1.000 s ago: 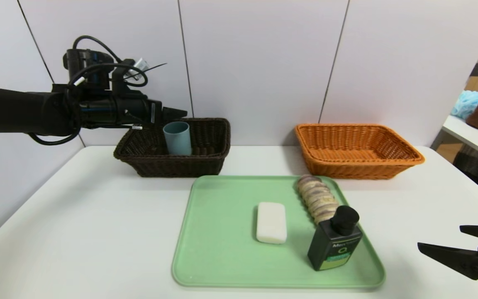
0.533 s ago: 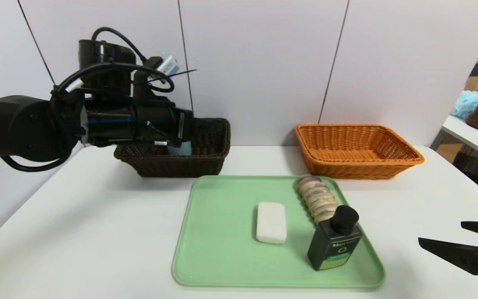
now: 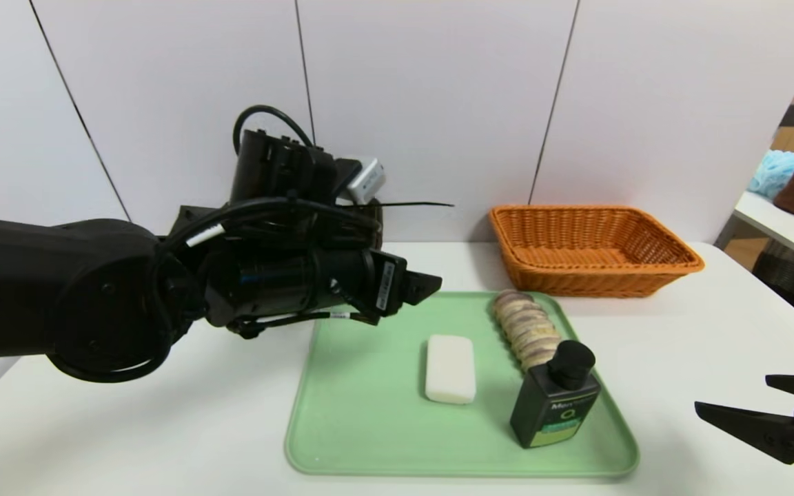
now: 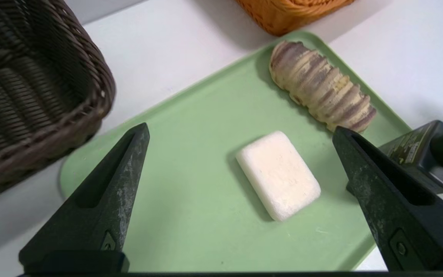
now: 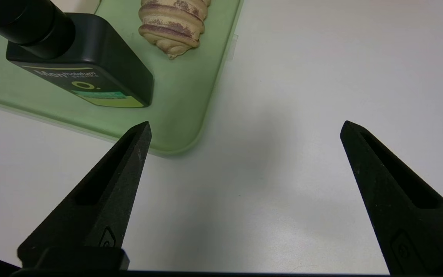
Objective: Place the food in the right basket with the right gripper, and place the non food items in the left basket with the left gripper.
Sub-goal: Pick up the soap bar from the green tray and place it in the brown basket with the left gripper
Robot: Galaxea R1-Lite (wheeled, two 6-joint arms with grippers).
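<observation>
The food, a ridged tan roll (image 3: pixel 526 331) (image 4: pixel 321 90), lies along the far right side of the green tray (image 3: pixel 362 413). A white soap bar (image 3: pixel 451 368) (image 4: pixel 278 175) lies flat mid-tray. A black pump bottle (image 3: pixel 555 406) (image 5: pixel 83 65) stands at the tray's near right. My left gripper (image 3: pixel 424 286) (image 4: pixel 240 130) hovers open over the tray's far left corner, above and short of the soap, holding nothing. The dark brown left basket (image 4: pixel 33 88) is beside it; the cup is hidden behind the arm. My right gripper (image 3: pixel 733 394) (image 5: pixel 246 125) stands open over bare table right of the tray.
The orange right basket (image 3: pixel 597 251) (image 4: pixel 290 11) sits at the back right, just beyond the roll. A white wall runs behind the table. A second table (image 3: pixel 790 227) with cloth items stands off to the far right.
My left arm has swung away from the dark basket, forward and right to the tray's far left corner, leaving the cup in the basket. The right arm has stayed put.
</observation>
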